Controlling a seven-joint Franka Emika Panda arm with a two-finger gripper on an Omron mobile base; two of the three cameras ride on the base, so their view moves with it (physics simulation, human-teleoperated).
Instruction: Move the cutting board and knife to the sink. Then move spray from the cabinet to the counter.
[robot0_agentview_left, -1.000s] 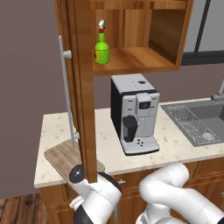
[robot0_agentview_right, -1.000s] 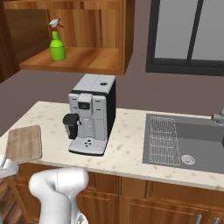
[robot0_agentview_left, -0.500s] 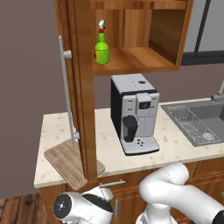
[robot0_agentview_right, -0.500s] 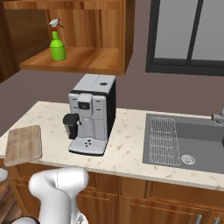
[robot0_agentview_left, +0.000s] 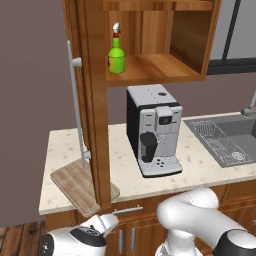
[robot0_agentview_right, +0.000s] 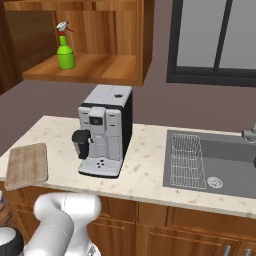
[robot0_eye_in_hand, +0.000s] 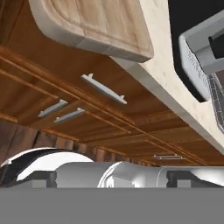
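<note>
A simulated kitchen with a dull mauve wall holds a beige speckled counter (robot0_agentview_right: 145, 165) with a thick pale edge, set over warm-brown lower drawers (robot0_eye_in_hand: 131, 118) with slim silver pulls. At the far left of the counter, the light wooden cutting board (robot0_agentview_right: 26, 165) lies flat, one corner jutting slightly past the front edge in the left base view. No knife can be made out on or beside it. Above, the wooden wall cabinet (robot0_agentview_left: 150, 70) stands open, its door (robot0_agentview_left: 92, 100) swung out toward the viewer with a long vertical silver bar handle (robot0_agentview_left: 76, 102). On its shelf the green spray (robot0_agentview_right: 65, 46) stands upright, near the left side. Below and to the right, a black and silver coffee machine (robot0_agentview_right: 103, 130) sits on the counter, well apart from the board. Further right is the dark grey sink (robot0_agentview_right: 220, 162) with a wire rack (robot0_agentview_right: 187, 160), beneath a dark-framed window (robot0_agentview_right: 215, 40). The white arm reaches low in front of the drawers; the gripper's fingers stand spread wide, holding nothing.
</note>
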